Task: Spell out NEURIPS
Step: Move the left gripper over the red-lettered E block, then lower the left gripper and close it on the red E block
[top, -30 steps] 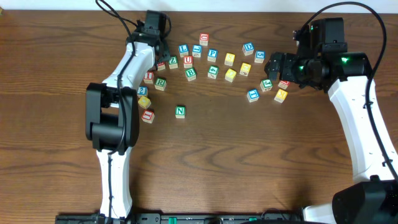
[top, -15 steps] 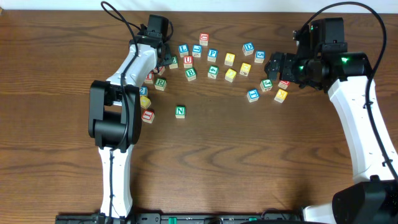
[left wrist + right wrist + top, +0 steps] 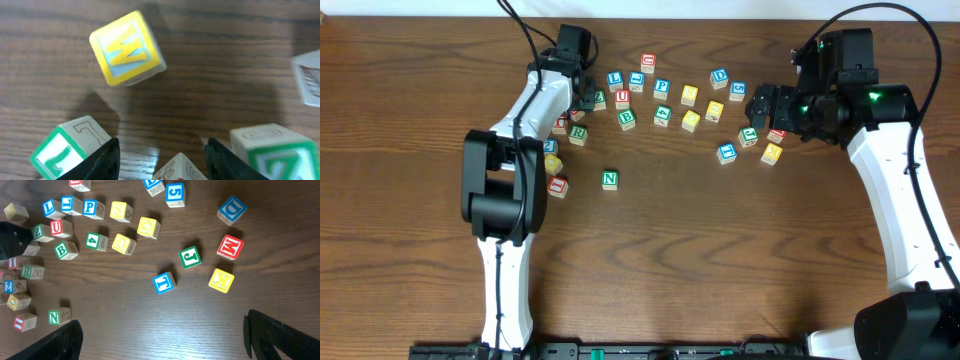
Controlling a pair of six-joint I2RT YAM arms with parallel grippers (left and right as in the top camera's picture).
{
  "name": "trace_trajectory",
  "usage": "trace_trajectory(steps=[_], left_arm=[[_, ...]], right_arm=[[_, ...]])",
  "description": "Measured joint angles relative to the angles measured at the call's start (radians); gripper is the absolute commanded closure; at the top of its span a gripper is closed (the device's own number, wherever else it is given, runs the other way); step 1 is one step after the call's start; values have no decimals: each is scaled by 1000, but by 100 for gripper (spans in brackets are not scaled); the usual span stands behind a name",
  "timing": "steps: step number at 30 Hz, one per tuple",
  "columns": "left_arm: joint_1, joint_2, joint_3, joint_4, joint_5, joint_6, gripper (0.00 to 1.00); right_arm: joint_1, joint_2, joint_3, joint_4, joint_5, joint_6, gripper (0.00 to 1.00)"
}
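Down low at the far left of the table (image 3: 720, 250) with the left gripper (image 3: 162, 148), jaws partway closed around a pale cube with red markings (image 3: 176, 169), and cannot tell whether squeezing it or merely straddling it. Spotting a yellow W cube (image 3: 127, 48) just beyond on the wood, a green-framed cube (image 3: 65, 150) off the left finger, another green one (image 3: 272, 150) off the right. Over on the right, seeing the right gripper (image 3: 161, 324) spread wide, holding nothing, hanging above the right-hand group. Finding the green N cube (image 3: 610, 180) alone, nearer than the rest; red U (image 3: 622, 97) and blue P (image 3: 661, 88) in the far row, green R (image 3: 579, 132) and red I (image 3: 558, 185) down the left side beside the arm
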Motion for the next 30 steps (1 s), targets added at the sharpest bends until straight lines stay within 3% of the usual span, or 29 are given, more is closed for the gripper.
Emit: trace_trajectory(steps=[8, 15, 30], left_arm=[[1, -90, 0, -11, 30, 154, 46], [6, -108, 6, -135, 144, 336, 44], [82, -84, 6, -126, 255, 413, 42]], right_arm=[[0, 0, 0, 0, 0, 0, 1], [0, 0, 0, 0, 0, 0, 1], [0, 0, 0, 0, 0, 0, 1]])
